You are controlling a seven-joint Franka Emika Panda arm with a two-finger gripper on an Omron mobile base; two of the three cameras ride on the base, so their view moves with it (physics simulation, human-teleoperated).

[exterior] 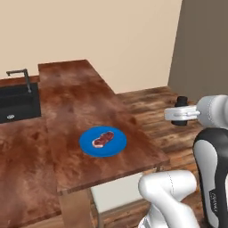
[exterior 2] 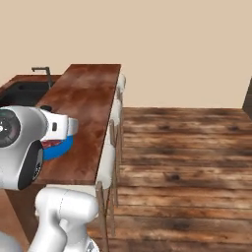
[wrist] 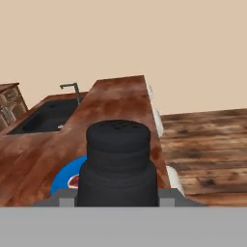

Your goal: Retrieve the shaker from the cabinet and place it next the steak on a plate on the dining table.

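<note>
1. Left base view: the tool (exterior: 181,113) hangs off the right long edge of the tabletop (exterior: 71,107), above the plank floor (exterior: 156,111), level with the tabletop's near half. The shaker (exterior: 181,111), black and upright, sits clamped in the tool; its cap shows above the white hand.
2. Left base view: the plate (exterior: 103,141), blue and round, lies flat on the tabletop midway between the long edges, towards the near end. The steak (exterior: 103,139) lies on the plate, about its centre. Shaker and plate are well apart, with the tabletop's right edge between them.
3. Left base view: a black sink (exterior: 18,104) with a dark faucet (exterior: 22,76) is set in the adjoining counter at the left.
4. Right base view: the white arm covers most of the plate (exterior 2: 61,146); a blue arc of its rim shows beneath the wrist. White stools (exterior 2: 115,115) stand along the tabletop's (exterior 2: 88,108) right long edge.
5. Hand view: the shaker (wrist: 118,159) fills the lower centre, held between the tool's fingers. Behind it, low on the left, a part of the plate (wrist: 65,176) and a sliver of the steak (wrist: 74,182) show on the tabletop (wrist: 118,99). The sink (wrist: 46,116) lies beyond at the left
</note>
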